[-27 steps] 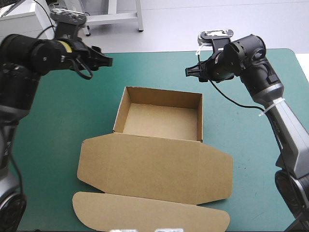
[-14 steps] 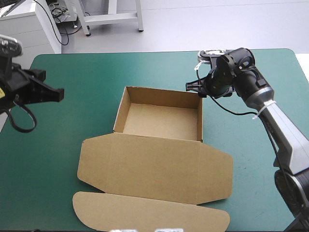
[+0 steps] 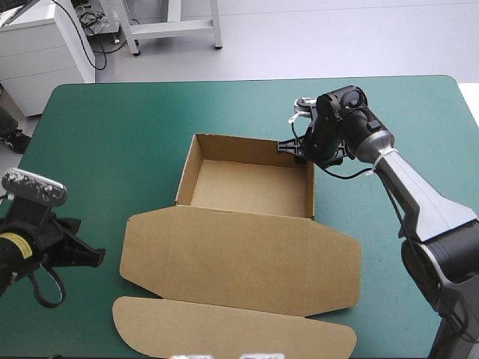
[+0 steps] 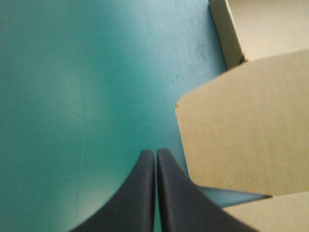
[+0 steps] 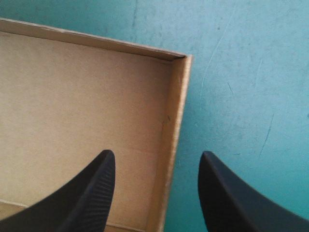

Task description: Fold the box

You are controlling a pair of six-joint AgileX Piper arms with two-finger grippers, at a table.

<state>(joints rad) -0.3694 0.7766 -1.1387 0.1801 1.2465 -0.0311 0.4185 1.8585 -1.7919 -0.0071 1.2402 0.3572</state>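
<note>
The brown box [image 3: 247, 187] lies at the middle of the desk [image 3: 112, 134] as an open tray with four walls raised. Its lid [image 3: 239, 262] lies flat toward the near edge and ends in a rounded flap [image 3: 232, 329]. The teal-green cover [image 3: 389, 105] is bare around the board, and pale floor [image 3: 337, 37] shows beyond the far edge. The right gripper [image 3: 293, 149] is at the tray's far right corner. In its wrist view the black fingers [image 5: 91, 193] stand wide apart astride the right wall, one over the tray's floor and the other over the cover outside, gripping nothing. Contact with the wall cannot be told. The left gripper [image 3: 96, 256] is near the desk's left edge, just beside the lid's left corner. Its fingers [image 4: 140, 193] are pressed together in one point over bare cover and hold nothing.
</note>
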